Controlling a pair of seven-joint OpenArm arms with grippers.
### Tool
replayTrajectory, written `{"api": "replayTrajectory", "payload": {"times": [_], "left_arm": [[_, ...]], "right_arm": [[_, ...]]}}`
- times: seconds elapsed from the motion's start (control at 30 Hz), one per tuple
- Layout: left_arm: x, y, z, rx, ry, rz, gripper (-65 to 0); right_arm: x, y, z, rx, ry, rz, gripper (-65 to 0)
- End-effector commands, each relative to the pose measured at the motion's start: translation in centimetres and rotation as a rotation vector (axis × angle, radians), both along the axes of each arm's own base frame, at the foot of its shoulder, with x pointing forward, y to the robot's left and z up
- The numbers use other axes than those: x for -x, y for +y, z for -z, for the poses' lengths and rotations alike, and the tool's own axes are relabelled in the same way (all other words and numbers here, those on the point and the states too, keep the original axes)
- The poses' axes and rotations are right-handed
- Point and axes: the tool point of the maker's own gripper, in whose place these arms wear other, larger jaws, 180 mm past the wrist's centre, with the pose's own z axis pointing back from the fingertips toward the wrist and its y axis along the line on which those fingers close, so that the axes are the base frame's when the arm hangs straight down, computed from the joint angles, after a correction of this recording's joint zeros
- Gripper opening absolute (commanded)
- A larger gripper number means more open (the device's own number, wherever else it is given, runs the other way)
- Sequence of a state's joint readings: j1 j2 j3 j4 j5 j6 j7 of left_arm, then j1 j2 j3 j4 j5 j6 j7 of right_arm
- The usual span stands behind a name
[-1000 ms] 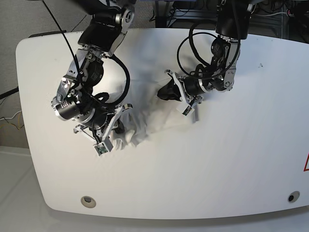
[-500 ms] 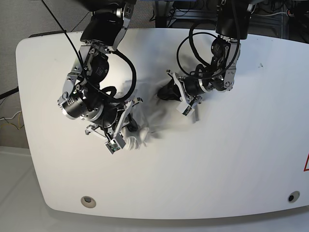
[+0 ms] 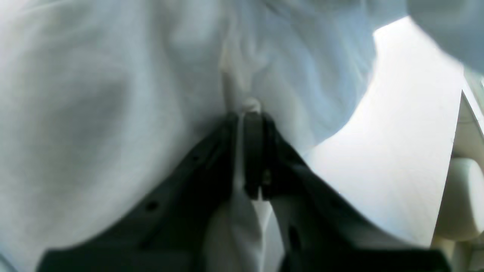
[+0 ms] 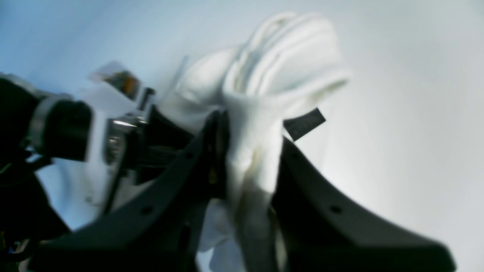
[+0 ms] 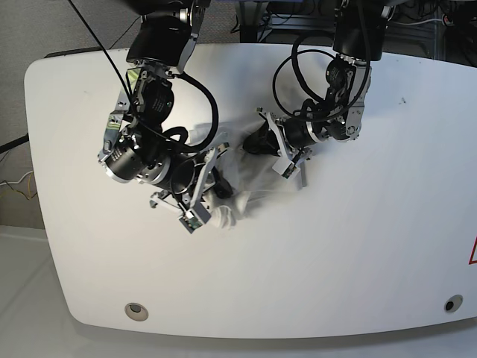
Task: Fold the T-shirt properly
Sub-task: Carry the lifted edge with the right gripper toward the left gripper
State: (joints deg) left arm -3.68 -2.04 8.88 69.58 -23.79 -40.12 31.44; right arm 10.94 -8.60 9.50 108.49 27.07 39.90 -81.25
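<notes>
In the left wrist view I see my left gripper (image 3: 251, 113) with its dark fingers pressed together on a thin ridge of the T-shirt (image 3: 113, 113), the white knit spreading away in soft, hazy folds over the pale table (image 3: 408, 158). In the right wrist view my right gripper (image 4: 245, 151) pinches a thick, bunched roll of the same white cotton, several layers stacked at the top, with the small black neck label (image 4: 304, 122) sticking out just beside the far finger, so I judge this grip sits at or near the collar. In the base view the shirt lies crumpled near the middle of the white table, strung between the two grippers, which stand close together; most of it is hidden under the arms. I judge the cloth light, limp and easily creased, not fragile, and unlikely to slip out of a firm pinch, though a thin single-layer hold could creep. It keeps no shape of its own, so I would hold it at seams, shoulders or hem corners rather than mid-panel, and spread it flat before any fold.
</notes>
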Motion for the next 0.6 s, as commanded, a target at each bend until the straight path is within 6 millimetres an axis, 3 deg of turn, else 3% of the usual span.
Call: {"api": "replayTrajectory", "payload": {"times": [0.0,0.23,0.57], "left_arm": [[-0.6,-0.1,-0.5,-0.009,-0.019,0.003,-64.0],[-0.5,-0.2,-0.5,-0.007,-0.017,0.005,-64.0],[-0.3,-0.2,-0.3,-0.007,-0.012,0.003,-64.0]], "right_arm": [[0.0,1.7,-1.5,-0.037,-0.051,-0.044,-65.0],[1.3,3.7,-0.9,-0.027,-0.037,-0.116,-65.0],[1.7,4.2,-0.6,-0.025,-0.028,-0.136,-64.9]]}}
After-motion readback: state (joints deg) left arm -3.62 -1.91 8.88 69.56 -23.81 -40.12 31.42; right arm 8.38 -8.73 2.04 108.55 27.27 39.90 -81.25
